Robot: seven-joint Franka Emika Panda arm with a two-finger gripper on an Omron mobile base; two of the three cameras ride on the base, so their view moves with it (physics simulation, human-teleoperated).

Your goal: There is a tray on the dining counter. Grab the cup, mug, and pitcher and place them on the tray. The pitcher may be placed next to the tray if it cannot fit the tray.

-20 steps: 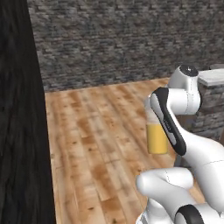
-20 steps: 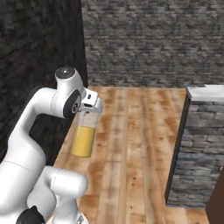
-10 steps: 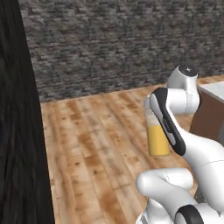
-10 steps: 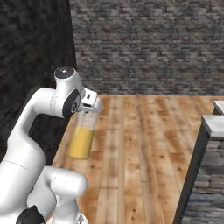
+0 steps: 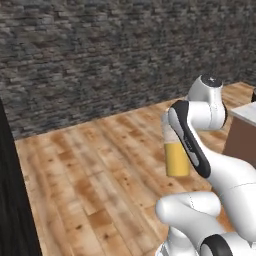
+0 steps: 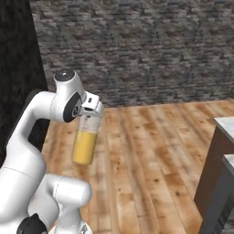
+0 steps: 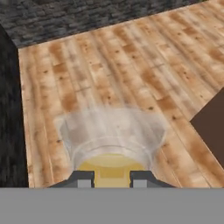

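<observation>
Fingers [image 7: 83, 178] clamped on the pitcher [image 6: 85, 140] rim, juice inside, carried above wooden floor [image 6: 151, 151]; placement on tray outstanding.

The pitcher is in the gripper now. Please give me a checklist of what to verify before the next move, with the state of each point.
1. Grip on the pitcher: the gripper is shut on its rim, fingertips on either side of the glass. Ok.
2. Pitcher upright: it hangs vertical in both base views. Ok.
3. Juice level: below the rim, none spilled on the wooden floor. Ok.
4. Clearance beneath: the pitcher hangs above the floor, nothing under it. Ok.
5. Tray position: cannot tell.
6. Nearby obstacle: a counter corner on the right, apart from the pitcher. Ok.
</observation>
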